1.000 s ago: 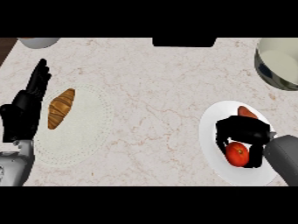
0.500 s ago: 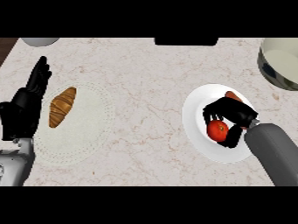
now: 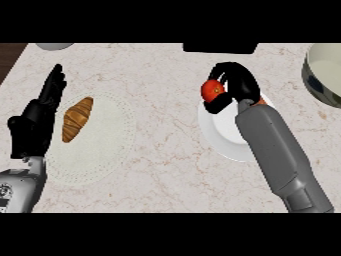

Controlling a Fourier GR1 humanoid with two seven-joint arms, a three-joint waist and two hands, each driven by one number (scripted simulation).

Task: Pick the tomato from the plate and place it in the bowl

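The right hand [image 3: 236,85] is curling its black fingers around the tomato [image 3: 212,89], gripping it so that the red fruit is showing on the hand's left side, tucked between the fingers above and the thumb below. The tomato is sitting just past the upper left rim of the white plate [image 3: 219,131], over the marble counter [image 3: 165,75] rather than squarely over the plate; whether it is lifted clear of the surface is hard to judge from this steep angle. A small orange-red patch is peeking out beside the wrist, too hidden to name. The grey right forearm is slanting up from the lower right edge across the plate, covering much of it. The bowl [image 3: 335,75], pale inside with a darker rim, is standing well apart to the right, at the picture's right edge. At the far left, the left hand [image 3: 36,122] is resting open with straight fingers pointing upward, just beside a croissant [image 3: 78,119] that is lying on a pale round placemat [image 3: 103,145]. A dark object [image 3: 219,47] is lying at the counter's far edge.
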